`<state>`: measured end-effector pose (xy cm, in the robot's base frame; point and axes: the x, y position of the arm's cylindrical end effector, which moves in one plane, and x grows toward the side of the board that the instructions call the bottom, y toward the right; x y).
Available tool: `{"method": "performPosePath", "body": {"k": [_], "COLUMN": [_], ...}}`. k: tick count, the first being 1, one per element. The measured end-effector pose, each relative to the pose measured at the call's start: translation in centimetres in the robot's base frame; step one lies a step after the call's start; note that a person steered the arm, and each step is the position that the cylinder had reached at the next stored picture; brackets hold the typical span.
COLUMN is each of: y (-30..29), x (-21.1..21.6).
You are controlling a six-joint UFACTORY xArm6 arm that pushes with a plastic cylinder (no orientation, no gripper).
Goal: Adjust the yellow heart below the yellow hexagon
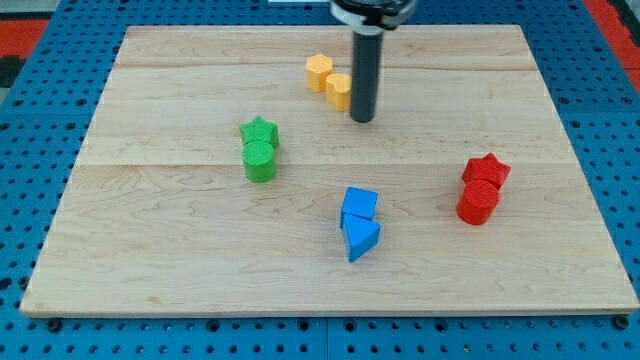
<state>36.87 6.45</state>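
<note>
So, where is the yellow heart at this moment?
The yellow heart sits near the view's top centre of the board, touching the yellow hexagon on its lower right, with my tip just to the heart's right.

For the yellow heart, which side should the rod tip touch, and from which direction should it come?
There is no gripping here, only pushing. The yellow heart sits at the lower right of the yellow hexagon, touching it. My tip is against the heart's right side. Probably push that right face toward the view's left, low on the block.
</note>
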Motion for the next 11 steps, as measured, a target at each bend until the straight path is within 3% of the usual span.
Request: {"method": "performPosePath", "body": {"k": [2, 4, 6, 7, 9, 10, 11], "y": [0.6, -6.0, -1.6, -1.6, -11.3, -16.9, -13.5], "x": [-4.8, -3.7, -3.4, -0.1, 0.6, -1.4, -4.9]}}
